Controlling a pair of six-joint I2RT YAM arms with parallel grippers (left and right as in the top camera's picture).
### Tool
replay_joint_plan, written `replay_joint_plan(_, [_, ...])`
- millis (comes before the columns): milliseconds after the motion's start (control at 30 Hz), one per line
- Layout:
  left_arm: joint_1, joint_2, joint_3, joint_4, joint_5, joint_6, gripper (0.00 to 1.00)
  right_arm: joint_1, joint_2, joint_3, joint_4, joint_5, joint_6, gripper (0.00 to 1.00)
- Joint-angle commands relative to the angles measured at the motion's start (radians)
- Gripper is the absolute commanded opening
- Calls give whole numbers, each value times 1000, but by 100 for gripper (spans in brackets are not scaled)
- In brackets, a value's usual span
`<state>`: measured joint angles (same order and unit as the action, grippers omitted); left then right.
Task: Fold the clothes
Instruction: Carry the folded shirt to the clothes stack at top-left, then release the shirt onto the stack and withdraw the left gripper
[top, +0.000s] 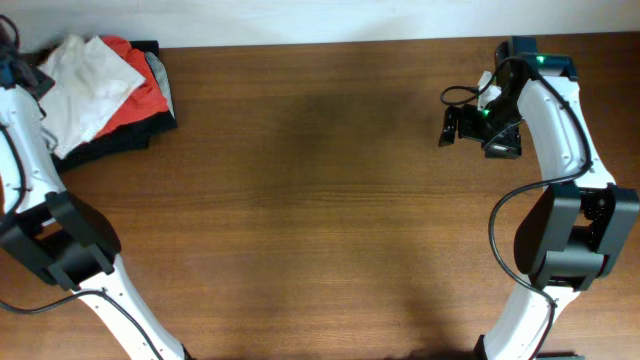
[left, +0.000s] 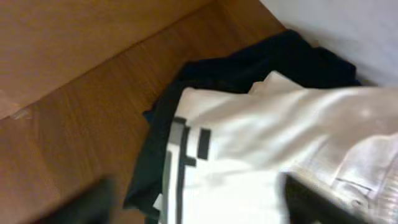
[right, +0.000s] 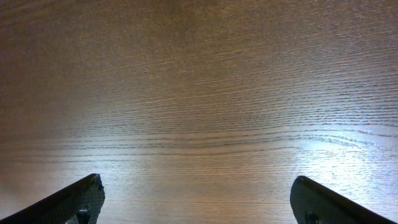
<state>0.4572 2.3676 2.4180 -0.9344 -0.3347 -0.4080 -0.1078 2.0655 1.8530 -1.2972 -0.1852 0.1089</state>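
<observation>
The white T-shirt (top: 88, 72) lies crumpled on top of a small pile at the far left corner of the table (top: 320, 200). A red shirt (top: 143, 98) shows under it along the pile's right side. A dark garment (top: 135, 135) sits at the bottom, its edge sticking out toward the middle of the table.

The left tool (left: 198, 186) is over this pile, by the table's left edge. In the left wrist view its two fingers are blurred dark shapes at the lower corners, set well apart, with white cloth showing between them. The blur hides whether either finger touches the cloth. The same view shows the T-shirt close up: pale fabric in soft folds, with a small dark emblem (left: 181, 143) of blocky bars printed near its left side. The dark garment pokes out from beneath the shirt on the left and at the top, lying on the wood.

The right tool (top: 458, 124) is over the far right part of the table, well apart from the pile and pointing almost straight down. In the right wrist view its fingers (right: 74, 202) stand wide apart at the lower corners, with only wood grain and a bright sheen of light between them.
</observation>
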Motion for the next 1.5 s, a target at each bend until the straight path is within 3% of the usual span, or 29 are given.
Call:
replay_joint_plan(0, [-5, 27, 24, -2, -21, 5, 99, 3, 4, -4, 0, -6, 3, 99])
replay_joint_plan(67, [-13, 22, 32, -2, -17, 5, 99, 3, 4, -4, 0, -6, 3, 99])
replay_joint_plan(100, [-21, 18, 40, 1, -1, 5, 92, 3, 4, -4, 0, -5, 3, 99])
replay_joint_plan(133, [-29, 16, 53, 7, 25, 5, 67, 3, 4, -4, 0, -6, 3, 99])
replay_joint_plan(200, [-46, 16, 66, 42, 92, 5, 36, 3, 4, -4, 0, -6, 3, 99])
replay_joint_plan(233, [-52, 19, 66, 68, 147, 5, 25, 3, 4, -4, 0, -6, 3, 99])
replay_joint_plan(333, [-84, 98, 66, 162, 332, 6, 17, 3, 4, -4, 0, -6, 3, 99])
replay_joint_plan(533, [-111, 232, 66, 157, 332, 10, 24, 3, 4, -4, 0, -6, 3, 99])
replay_joint_plan(600, [-111, 222, 69, 155, 332, 37, 24, 3, 4, -4, 0, -6, 3, 99])
replay_joint_plan(733, [-111, 109, 138, 61, 365, 39, 35, 3, 4, -4, 0, -5, 3, 99])
replay_joint_plan(767, [-111, 65, 156, 8, 397, 39, 52, 3, 4, -4, 0, -6, 3, 99])
replay_joint_plan(800, [-109, 8, 164, -52, 435, 38, 83, 3, 4, -4, 0, -6, 3, 99])
replay_joint_plan(833, [-108, -35, 164, -82, 494, 38, 99, 3, 4, -4, 0, -6, 3, 99])
replay_joint_plan(900, [-106, -140, 164, -157, 640, 39, 99, 3, 4, -4, 0, -5, 3, 99])
replay_joint_plan(967, [-108, -237, 164, -261, 649, 47, 99, 3, 4, -4, 0, -6, 3, 99])
replay_joint_plan(1100, [-108, -414, 164, -603, 650, 179, 98, 3, 4, -4, 0, -6, 3, 99])
replay_joint_plan(1133, [-108, -455, 164, -705, 649, 195, 95, 3, 4, -4, 0, -6, 3, 99])
replay_joint_plan(1167, [-115, -495, 158, -754, 660, 210, 84, 3, 4, -4, 0, -6, 3, 99])
replay_joint_plan(1333, [-260, -702, 66, -753, 593, 249, 85, 3, 4, -4, 0, -6, 3, 99])
replay_joint_plan(1467, [-471, -932, -267, -741, 547, 235, 86, 3, 4, -4, 0, -6, 3, 99])
